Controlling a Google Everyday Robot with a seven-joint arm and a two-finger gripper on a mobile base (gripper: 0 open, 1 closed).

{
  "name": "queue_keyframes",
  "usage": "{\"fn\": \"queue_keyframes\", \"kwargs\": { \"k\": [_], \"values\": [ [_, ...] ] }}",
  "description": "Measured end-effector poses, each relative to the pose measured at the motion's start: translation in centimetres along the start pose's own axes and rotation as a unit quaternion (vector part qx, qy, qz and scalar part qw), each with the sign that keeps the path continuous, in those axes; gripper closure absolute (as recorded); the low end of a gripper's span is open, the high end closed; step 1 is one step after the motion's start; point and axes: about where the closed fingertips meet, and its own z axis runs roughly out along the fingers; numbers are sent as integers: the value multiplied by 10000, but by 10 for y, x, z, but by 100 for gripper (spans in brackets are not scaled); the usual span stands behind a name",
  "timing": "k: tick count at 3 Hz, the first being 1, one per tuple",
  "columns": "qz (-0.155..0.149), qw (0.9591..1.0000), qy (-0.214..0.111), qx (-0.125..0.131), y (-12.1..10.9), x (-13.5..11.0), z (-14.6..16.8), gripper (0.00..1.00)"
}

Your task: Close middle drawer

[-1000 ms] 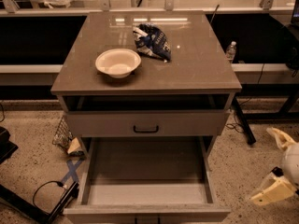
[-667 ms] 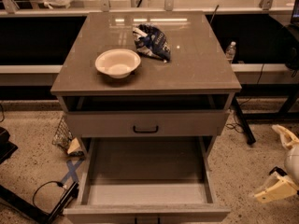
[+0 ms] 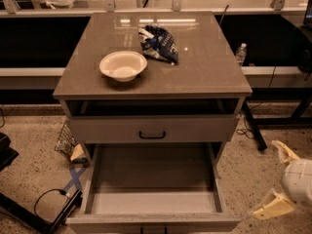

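Note:
The middle drawer (image 3: 153,179) is pulled far out of the cabinet toward me. Its long shallow pale box is empty, and its front (image 3: 153,223) with a black handle is at the bottom edge of the view. The uppermost drawer front (image 3: 152,129) above it stands slightly out, with a dark gap under the cabinet top. My gripper (image 3: 277,179) is at the lower right, beside the open drawer's right front corner and apart from it. Its two pale fingers (image 3: 284,151) are spread open and hold nothing. The lowest drawer is hidden.
A white bowl (image 3: 123,66) and a dark blue snack bag (image 3: 160,44) lie on the cabinet top (image 3: 209,72). A water bottle (image 3: 241,53) stands behind at the right. A black table leg (image 3: 254,128) slants down right of the cabinet. Cables and a wire basket (image 3: 64,139) lie on the floor at the left.
My gripper has shifted slightly lower beside the drawer. The middle drawer has not moved.

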Motion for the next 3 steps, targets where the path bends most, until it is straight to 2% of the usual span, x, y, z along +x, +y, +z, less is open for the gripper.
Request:
{"fn": "queue_keyframes", "kwargs": {
  "k": [1,2,3],
  "values": [
    [202,9997,-164,-42,44,27,49,0],
    [229,9985,-487,104,84,56,100,0],
    [246,9959,-864,68,128,91,162,25]
  ]
}}
